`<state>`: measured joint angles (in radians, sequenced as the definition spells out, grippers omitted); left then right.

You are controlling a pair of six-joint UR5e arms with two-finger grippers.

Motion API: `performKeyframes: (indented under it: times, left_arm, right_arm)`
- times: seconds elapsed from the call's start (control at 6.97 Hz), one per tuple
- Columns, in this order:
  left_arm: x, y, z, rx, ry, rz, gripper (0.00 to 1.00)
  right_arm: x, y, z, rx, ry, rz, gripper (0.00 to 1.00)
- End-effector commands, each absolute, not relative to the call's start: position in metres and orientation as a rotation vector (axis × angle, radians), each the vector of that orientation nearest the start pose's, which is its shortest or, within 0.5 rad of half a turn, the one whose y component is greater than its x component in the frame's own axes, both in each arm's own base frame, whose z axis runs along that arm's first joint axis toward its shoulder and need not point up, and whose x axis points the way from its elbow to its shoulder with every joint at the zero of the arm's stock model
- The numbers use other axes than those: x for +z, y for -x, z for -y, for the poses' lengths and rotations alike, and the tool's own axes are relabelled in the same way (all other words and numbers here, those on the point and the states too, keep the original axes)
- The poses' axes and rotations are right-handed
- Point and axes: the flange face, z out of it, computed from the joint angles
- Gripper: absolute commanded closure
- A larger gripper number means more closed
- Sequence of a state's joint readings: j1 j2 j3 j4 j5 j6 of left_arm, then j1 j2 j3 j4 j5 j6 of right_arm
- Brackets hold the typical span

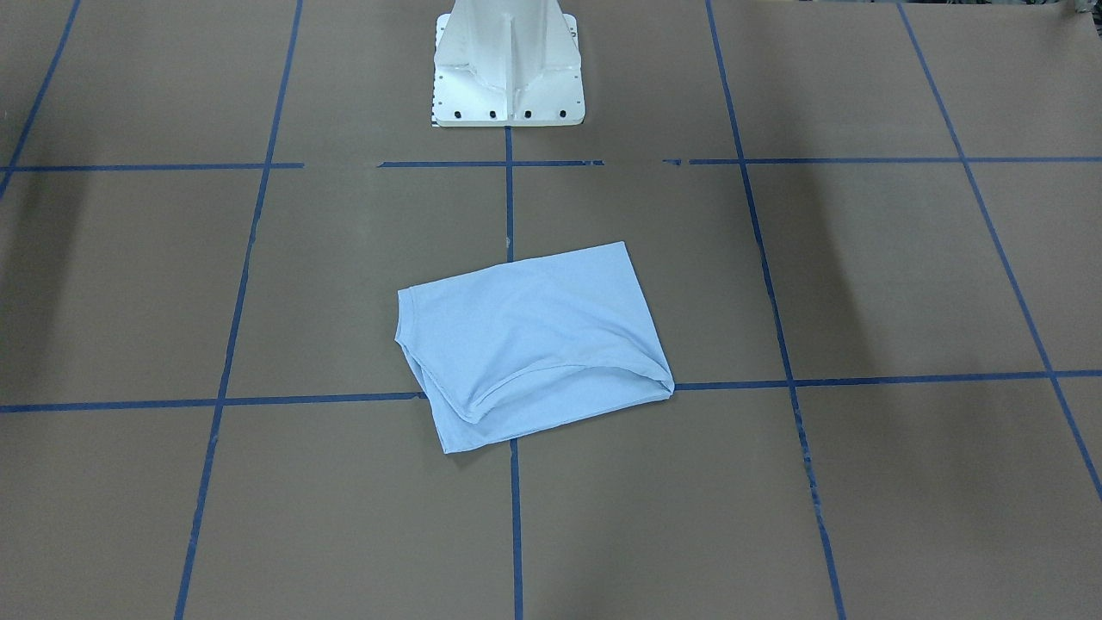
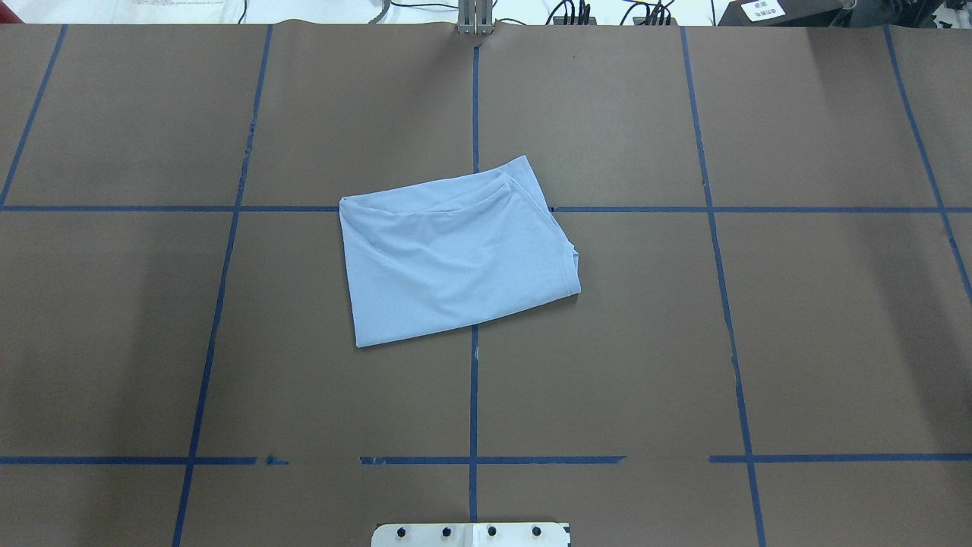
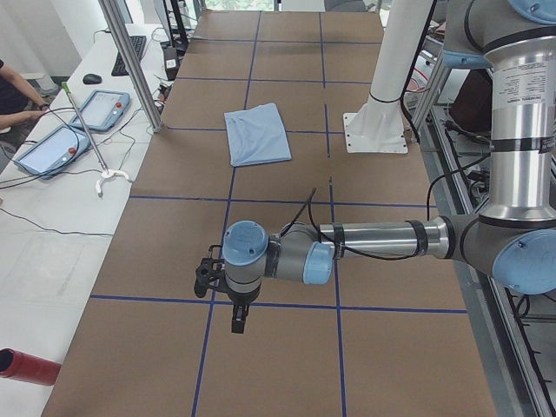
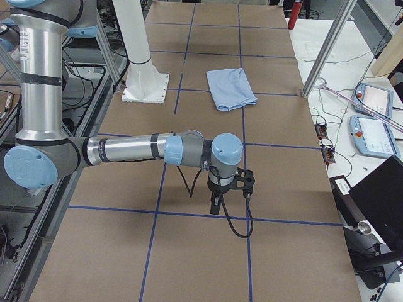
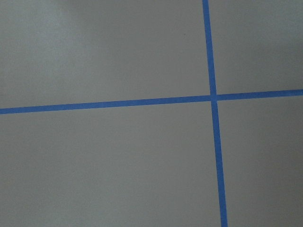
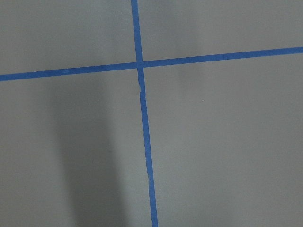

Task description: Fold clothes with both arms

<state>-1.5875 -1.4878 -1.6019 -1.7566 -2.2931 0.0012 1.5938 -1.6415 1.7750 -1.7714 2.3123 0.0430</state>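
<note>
A: Where does the light blue fabric T-shirt (image 2: 456, 254) lie?

B: Flat near the middle of the brown paper-covered desk (image 2: 759, 342), a little out from the white metal pedestal base (image 1: 508, 69). It is folded into a slightly skewed rectangle. It covers a crossing of the blue tape grid lines (image 2: 706, 209), and a hemmed edge curves along the side turned away from the pedestal.

A: And relative to the jaws?

B: Well apart from both. The silver-grey tubular left arm (image 3: 382, 239) reaches out low over the desk toward its left end, and the left jaws point down beside a tape line there. The silver-grey tubular right arm (image 4: 126, 149) does the same toward the right end, with the right jaws pointing down near another tape line. The shirt lies between the two and touches neither.

A: Are the jaws apart or together?

B: I cannot tell. They show only in the two side views, small and dark. Each wrist view gives only bare desk and a crossing of tape.

A: What do they touch?

B: Both sets of jaws hang in the air above bare desk. Neither grips anything.
</note>
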Motion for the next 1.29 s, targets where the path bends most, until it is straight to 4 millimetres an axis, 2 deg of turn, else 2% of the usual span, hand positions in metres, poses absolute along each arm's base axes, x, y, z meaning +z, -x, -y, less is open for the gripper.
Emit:
performKeyframes:
  times: [0.0, 0.29, 0.43, 0.72, 1.15]
  left_arm:
    - [0.633, 0.054, 0.471, 0.095, -0.174, -0.722, 0.0]
    - [0.64, 0.054, 0.464, 0.097, -0.163, -0.723, 0.0]
    - [0.64, 0.054, 0.462, 0.1, -0.164, -0.723, 0.0]
    - [0.643, 0.054, 0.46, 0.098, -0.158, -0.723, 0.0]
    - [0.644, 0.054, 0.459, 0.097, -0.155, -0.724, 0.0]
  right_arm:
    - [0.611, -0.077, 0.453, 0.085, 0.063, 0.74, 0.0]
    - [0.608, -0.069, 0.459, 0.061, 0.042, 0.745, 0.0]
    - [0.618, -0.068, 0.462, 0.049, 0.018, 0.748, 0.0]
    - [0.626, -0.066, 0.461, 0.051, 0.02, 0.782, 0.0]
    - [0.621, -0.065, 0.461, 0.1, 0.033, 0.793, 0.0]
